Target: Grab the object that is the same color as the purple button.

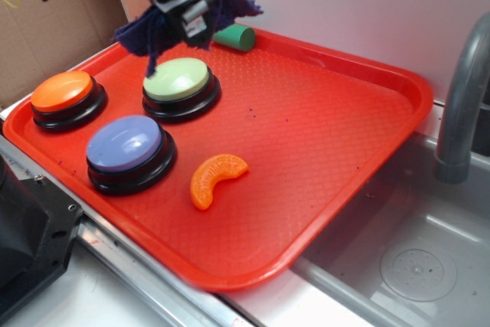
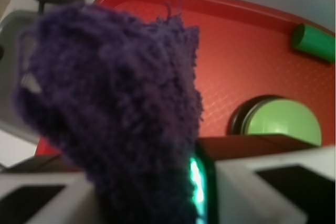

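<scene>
On the far left of the red tray, an orange-topped button on a black base. Just right of it and nearer the front edge, the purple button, lavender dome on a black base, untouched. Behind that, a pale green-topped button, likewise on black. Directly above the green one, well clear of the tray floor, the gripper, closed tight on the purple rag; fuzzy cloth bunched between the fingers, hanging out to both sides, loose threads dangling toward the green dome. Through the wrist view, the same rag filling most of the frame, pinched between the two pale fingers at the bottom. Further right, near the tray's back rim, a green cylinder lying on its side. Toward the tray's middle front, an orange slice-shaped toy, flat on the surface, apart from every button. At the far right, beyond the tray, a grey faucet over a metal sink.
</scene>
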Robot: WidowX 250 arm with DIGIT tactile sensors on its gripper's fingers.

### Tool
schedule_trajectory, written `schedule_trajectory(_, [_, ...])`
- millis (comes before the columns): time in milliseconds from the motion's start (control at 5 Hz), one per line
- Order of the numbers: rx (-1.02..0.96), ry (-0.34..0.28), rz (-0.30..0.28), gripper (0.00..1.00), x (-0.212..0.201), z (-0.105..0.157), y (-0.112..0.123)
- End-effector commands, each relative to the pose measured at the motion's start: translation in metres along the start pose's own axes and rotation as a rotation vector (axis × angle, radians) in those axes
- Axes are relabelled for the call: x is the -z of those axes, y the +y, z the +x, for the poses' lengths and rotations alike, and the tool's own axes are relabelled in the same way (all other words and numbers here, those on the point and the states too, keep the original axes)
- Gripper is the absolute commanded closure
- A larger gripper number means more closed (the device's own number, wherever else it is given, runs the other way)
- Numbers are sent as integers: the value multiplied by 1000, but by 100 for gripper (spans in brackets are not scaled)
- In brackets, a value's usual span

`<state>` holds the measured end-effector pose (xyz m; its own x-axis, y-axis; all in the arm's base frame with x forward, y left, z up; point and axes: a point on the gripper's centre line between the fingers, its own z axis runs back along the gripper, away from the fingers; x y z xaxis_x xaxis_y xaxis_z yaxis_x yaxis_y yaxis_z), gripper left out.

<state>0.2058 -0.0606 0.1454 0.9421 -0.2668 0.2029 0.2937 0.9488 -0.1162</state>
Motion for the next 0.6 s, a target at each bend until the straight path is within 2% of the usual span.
schedule_trajectory(0, [40,-29,40,100,-14,-5,-24])
schedule_trajectory(200, [20,-33,54,100,-9,-3,-22])
schedule_trajectory(400, [-7,-18,109,100,-5,4,-14])
